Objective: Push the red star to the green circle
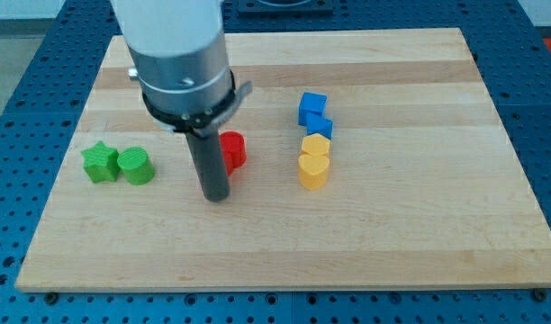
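No readable labels. Rod vertical, my tip at centre-left of frame, just left of a red block, shape unclear. Green circle far left on surface. No hand fitted.

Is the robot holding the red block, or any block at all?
No, nothing is held. I only have a rod for pushing. My tip rests on the board at the view's left of the red block, which the rod partly hides.
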